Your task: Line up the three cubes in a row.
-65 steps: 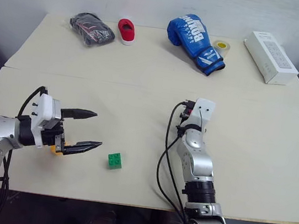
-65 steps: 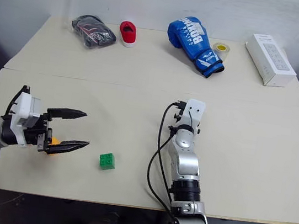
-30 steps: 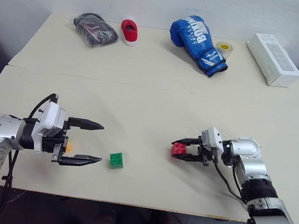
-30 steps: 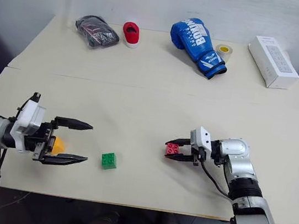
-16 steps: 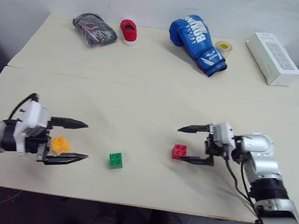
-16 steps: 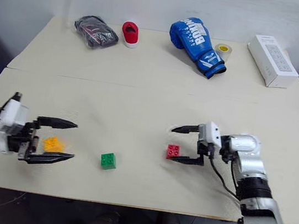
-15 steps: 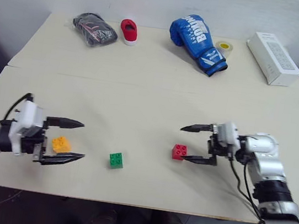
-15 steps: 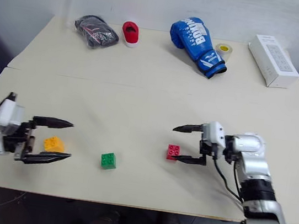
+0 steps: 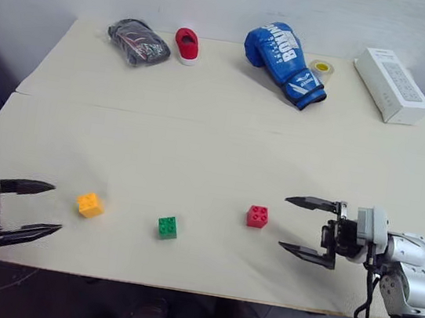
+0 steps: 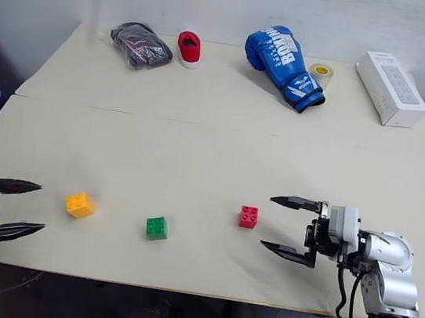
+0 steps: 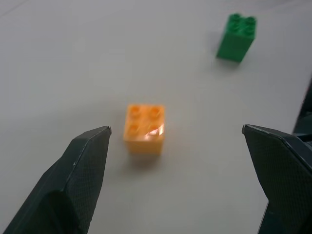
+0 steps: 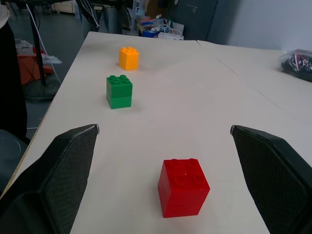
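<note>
My right end effector (image 9: 311, 229) gapes wide, empty, just right of the red cube (image 9: 257, 216). My left end effector (image 9: 32, 208) is wide too, beside the orange cube (image 9: 89, 204). The green cube (image 9: 167, 227) sits between them on the bench (image 9: 217, 128). My right wrist view shows a cluttered floor past the bench end.

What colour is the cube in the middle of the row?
Green: the middle cube shows best in the right wrist view.
</note>
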`<state>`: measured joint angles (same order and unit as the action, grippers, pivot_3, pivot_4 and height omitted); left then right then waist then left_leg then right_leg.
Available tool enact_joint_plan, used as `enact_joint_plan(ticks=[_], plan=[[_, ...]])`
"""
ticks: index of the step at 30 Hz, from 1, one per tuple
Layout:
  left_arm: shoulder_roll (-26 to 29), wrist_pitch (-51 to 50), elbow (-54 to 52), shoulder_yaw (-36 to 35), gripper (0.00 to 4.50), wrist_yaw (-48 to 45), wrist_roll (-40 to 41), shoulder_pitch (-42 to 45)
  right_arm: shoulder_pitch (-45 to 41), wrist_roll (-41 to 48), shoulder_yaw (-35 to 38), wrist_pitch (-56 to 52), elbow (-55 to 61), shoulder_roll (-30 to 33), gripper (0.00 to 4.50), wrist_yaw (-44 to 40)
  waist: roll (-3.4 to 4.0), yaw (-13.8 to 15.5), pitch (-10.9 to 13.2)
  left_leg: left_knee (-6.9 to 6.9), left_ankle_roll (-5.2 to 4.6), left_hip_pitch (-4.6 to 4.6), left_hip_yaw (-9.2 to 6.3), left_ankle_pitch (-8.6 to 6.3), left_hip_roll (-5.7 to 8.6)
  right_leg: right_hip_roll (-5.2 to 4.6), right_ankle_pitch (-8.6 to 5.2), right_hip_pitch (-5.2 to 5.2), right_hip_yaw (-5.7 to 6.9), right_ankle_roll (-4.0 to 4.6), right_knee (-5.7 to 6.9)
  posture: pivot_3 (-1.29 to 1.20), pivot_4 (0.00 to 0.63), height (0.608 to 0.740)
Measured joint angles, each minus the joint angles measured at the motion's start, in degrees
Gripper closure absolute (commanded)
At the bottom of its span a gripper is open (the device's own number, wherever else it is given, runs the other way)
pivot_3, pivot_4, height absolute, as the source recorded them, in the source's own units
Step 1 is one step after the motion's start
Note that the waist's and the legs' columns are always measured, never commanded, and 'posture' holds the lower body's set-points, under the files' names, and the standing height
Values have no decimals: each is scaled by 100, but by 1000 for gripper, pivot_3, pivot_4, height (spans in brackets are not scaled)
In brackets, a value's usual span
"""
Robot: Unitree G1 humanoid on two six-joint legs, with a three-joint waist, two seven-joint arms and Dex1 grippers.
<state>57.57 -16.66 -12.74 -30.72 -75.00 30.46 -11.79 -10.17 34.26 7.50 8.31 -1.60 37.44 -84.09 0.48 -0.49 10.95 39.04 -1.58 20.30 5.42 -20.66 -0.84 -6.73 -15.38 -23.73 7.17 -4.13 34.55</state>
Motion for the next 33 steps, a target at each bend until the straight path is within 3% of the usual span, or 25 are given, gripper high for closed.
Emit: enact_joint_plan(ticks=[3,9,15,19,22,30,33], plan=[[20,-644,-796,949,0,758,-149,837,52,43,63,-81,258,25,61,59,4,41,2,0,-9,-5,1,11,0,5,0,1,-2,0,13,0,150,740],[-272,-1700,-1271,2625,0,1673,-412,1879,194,-90,76,14,467,30,61,256,5,21,2,0,-13,-6,17,15,-1,21,0,0,-7,-1,38,0,150,740],[-647,-1929,-1118,3702,0,1848,-809,2404,272,-120,70,14,636,30,61,418,3,63,3,9,-20,-5,20,20,0,22,1,2,-12,-2,39,0,150,740],[-784,-1952,-838,4029,0,1968,-1097,2671,469,-119,119,11,874,30,61,608,3,80,3,9,-20,-4,19,20,0,22,1,1,-11,-2,37,0,150,740],[-793,-1838,-672,4240,610,1944,-1325,2724,625,-119,154,8,996,30,0,707,3,80,3,9,-23,-4,20,22,0,22,1,2,-11,-2,36,0,150,740],[-1026,-1549,-645,4390,2998,1894,-1552,2750,754,-147,168,10,1111,30,0,901,3,79,3,10,-24,-6,20,23,0,21,1,3,-12,-2,37,0,150,740],[-1064,-1530,-644,4428,3000,1816,-1551,2774,864,-156,170,21,1136,31,0,913,3,98,3,11,-26,-5,20,23,0,21,1,4,-12,-3,37,0,150,740]])
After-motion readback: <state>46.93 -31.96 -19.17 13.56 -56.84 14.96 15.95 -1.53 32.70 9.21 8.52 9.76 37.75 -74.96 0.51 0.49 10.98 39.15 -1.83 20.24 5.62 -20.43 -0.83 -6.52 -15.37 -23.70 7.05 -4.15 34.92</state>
